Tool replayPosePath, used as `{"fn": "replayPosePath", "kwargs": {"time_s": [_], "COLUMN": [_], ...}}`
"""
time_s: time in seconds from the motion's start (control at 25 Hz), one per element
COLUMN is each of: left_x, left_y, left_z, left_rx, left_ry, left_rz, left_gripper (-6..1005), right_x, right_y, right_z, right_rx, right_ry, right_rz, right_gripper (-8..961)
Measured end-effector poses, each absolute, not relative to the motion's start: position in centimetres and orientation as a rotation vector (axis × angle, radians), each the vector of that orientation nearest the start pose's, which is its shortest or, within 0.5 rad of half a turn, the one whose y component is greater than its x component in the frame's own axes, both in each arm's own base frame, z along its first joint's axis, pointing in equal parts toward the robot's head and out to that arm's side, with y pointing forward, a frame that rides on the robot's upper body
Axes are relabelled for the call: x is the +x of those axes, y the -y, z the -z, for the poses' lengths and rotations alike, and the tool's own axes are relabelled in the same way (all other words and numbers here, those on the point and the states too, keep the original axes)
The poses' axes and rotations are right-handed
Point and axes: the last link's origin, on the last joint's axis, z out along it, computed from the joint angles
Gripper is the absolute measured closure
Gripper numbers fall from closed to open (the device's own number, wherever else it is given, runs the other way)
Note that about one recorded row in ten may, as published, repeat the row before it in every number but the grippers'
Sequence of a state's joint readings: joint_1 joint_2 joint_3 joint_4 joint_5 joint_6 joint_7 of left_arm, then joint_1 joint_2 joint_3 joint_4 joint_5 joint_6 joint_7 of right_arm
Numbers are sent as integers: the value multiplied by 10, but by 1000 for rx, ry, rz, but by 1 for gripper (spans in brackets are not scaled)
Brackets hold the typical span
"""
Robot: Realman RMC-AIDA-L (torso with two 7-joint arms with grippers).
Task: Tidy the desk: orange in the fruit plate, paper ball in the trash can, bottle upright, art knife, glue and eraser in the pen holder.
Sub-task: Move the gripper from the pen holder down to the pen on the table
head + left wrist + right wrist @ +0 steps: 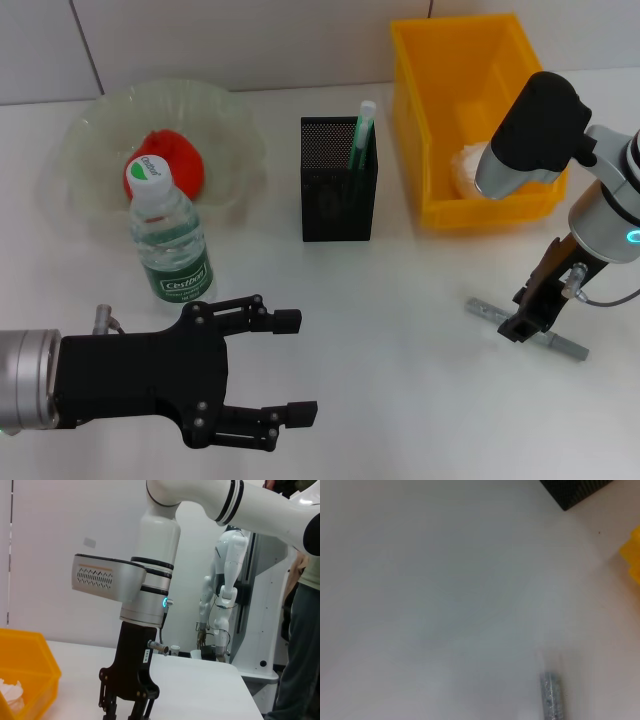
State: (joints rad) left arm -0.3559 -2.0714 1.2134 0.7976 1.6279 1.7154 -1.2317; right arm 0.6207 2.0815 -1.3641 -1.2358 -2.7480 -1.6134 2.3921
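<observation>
Left claw (290, 365): one, nearest, fingers spread, empty, well above the tabletop (400, 400).
Right claw (528, 322): one, straddling the art knife (527, 328); grip on it: cannot tell.
Bottle (170, 240): one, upright, done.
Pen holder (339, 180): one, green stick inside.
Orange (172, 160): one, plated.
Paper ball (467, 168): one, binned.
Eraser: unseen.

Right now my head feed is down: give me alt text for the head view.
The right gripper is down over a grey art knife on the white desk, while the left gripper hovers open near the upright bottle. Behind stand a fruit plate with the orange, a pen holder and yellow bin.
</observation>
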Motion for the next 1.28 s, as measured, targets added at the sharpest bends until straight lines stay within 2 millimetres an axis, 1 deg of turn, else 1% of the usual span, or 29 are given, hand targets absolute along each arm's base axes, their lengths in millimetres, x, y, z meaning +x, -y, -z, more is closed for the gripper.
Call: {"fn": "replayPosePath", "kwargs": {"time_s": [0.92, 1.12, 1.28], "left_x": [-225, -225, -224], "left_y": [-267, -267, -267], "left_z": [26, 26, 26], "left_rx": [-3014, -3013, -3014], "left_ry": [190, 188, 184], "left_rz": [928, 928, 928], "left_gripper": [138, 138, 137], "right_x": [221, 221, 222], "right_y": [-350, -351, -351], "right_z": [4, 7, 8], "right_rx": [-2620, -2624, -2624], "right_ry": [-839, -843, -846], "right_rz": [807, 815, 819], "right_gripper": [627, 620, 654]}}
